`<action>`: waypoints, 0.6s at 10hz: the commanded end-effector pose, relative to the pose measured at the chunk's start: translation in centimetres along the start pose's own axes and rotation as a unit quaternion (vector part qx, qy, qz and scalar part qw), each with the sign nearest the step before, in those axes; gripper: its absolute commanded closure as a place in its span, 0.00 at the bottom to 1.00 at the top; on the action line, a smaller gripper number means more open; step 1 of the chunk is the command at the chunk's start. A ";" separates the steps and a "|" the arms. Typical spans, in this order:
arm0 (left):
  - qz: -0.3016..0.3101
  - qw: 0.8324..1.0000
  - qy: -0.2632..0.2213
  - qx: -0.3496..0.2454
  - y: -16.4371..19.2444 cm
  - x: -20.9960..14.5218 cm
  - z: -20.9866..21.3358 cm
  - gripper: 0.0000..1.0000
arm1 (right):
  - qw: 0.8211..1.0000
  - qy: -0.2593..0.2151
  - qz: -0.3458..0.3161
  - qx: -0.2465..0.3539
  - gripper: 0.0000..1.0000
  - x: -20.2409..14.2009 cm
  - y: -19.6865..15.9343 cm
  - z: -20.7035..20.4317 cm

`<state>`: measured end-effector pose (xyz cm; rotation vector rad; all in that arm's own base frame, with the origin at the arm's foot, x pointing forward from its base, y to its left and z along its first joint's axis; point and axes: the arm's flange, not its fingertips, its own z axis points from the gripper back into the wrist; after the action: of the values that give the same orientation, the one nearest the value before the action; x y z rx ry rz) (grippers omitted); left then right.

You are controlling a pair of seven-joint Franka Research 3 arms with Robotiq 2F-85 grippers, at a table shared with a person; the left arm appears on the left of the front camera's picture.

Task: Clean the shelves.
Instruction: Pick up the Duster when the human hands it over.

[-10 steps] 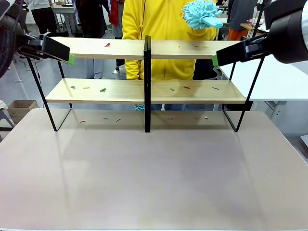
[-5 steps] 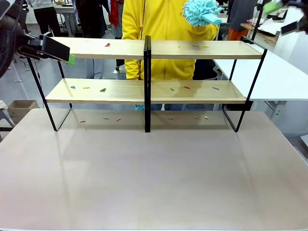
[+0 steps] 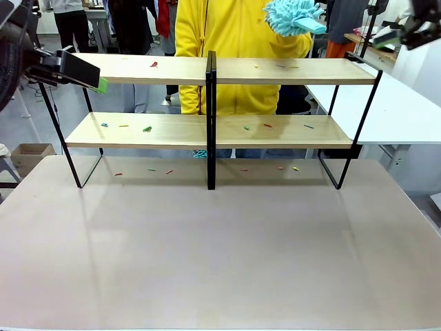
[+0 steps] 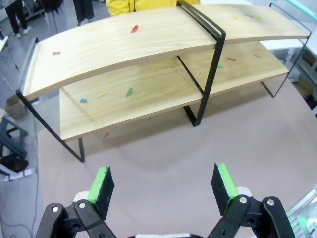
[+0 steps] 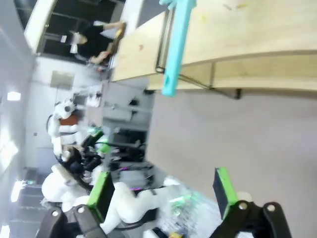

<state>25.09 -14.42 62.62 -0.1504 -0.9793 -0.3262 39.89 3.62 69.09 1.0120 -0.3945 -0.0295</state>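
Shelves [image 3: 275, 71] on table [image 3: 220, 248], coloured scraps [image 3: 147, 129] on both boards
Left claw [image 4: 162, 186] and right claw [image 5: 161, 191] gape empty; person [image 3: 227, 34] holds turquoise duster [image 3: 293, 17] above; likely next, right claw closing on its handle

A white table [image 3: 406, 110] right, cardboard box [image 3: 27, 154] on grey floor [image 3: 21, 124].

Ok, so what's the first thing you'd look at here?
Probably the fluffy turquoise duster, held up by the person in the yellow jacket above the right half of the top board. Next come the shelves, two long wooden boards across the far side of the table, sprinkled with little coloured scraps. The left gripper hangs open by the shelves' left end.
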 end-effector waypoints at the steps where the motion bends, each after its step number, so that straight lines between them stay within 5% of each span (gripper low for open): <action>1: 0.000 1.000 -0.001 0.002 0.1 0.0 0.0 0.00 | 0.996 0.025 -0.090 0.013 0.00 7.5 0.9 -2.3; 2: 0.000 1.000 -0.001 0.002 0.1 0.0 0.0 0.00 | 0.991 0.003 -0.129 -0.016 0.00 9.8 0.4 -4.4; 5: 0.000 1.000 -0.001 0.002 0.1 0.0 0.0 0.00 | 0.986 0.069 -0.152 0.021 0.00 12.2 -0.8 -9.3; 6: 0.000 1.000 -0.001 0.002 0.1 0.0 0.0 0.00 | 0.986 0.057 -0.158 0.011 0.00 12.5 -1.0 -10.0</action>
<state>25.12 -14.41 62.60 -0.1506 -0.9783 -0.3259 55.49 8.93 66.14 1.0712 -0.1336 -0.2364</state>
